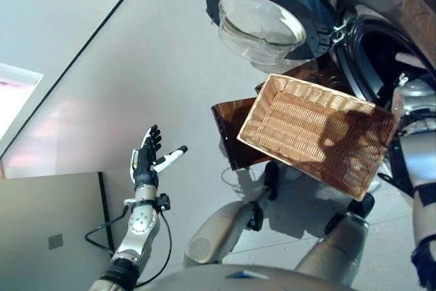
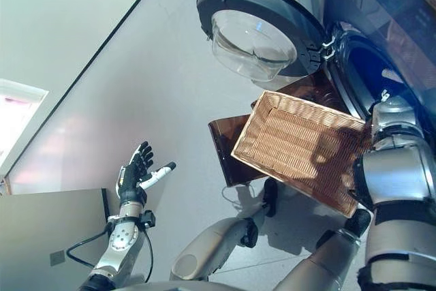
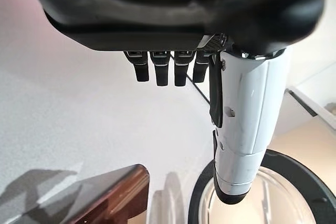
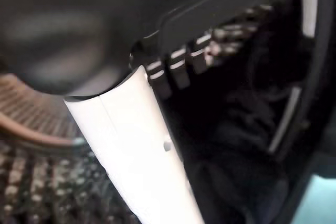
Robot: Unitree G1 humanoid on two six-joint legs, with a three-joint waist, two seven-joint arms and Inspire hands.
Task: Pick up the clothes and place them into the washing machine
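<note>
**Right hand at the drum mouth, clothes dark inside**

At the upper right stands the washing machine (image 1: 381, 52), its round door (image 1: 269, 11) swung wide open to the left, the glass bowl of the door facing out. Below the opening sits a wicker basket (image 1: 317, 134), tilted, its woven bottom bare; it rests on a dark brown stand (image 1: 231, 131) that shows at its left side and behind it.

The right arm reaches over the basket's right end into the drum opening. From the head views the right hand is hidden past the drum's rim. In the right wrist view the right hand (image 4: 173, 72) shows a white-covered thumb (image 4: 136, 145) and fingers (image 4: 178, 74) that look fairly straight, with nothing seen between them. Past the fingertips, deep in the dark drum, lie dim folds that seem to be clothes (image 4: 231, 145); they lie beyond the fingers, and I cannot tell whether anything touches.

The left hand (image 1: 146, 161) is held up over bare floor (image 1: 122, 66), well left of the basket, its fingers straight and spread, thumb out, holding nothing.
</note>
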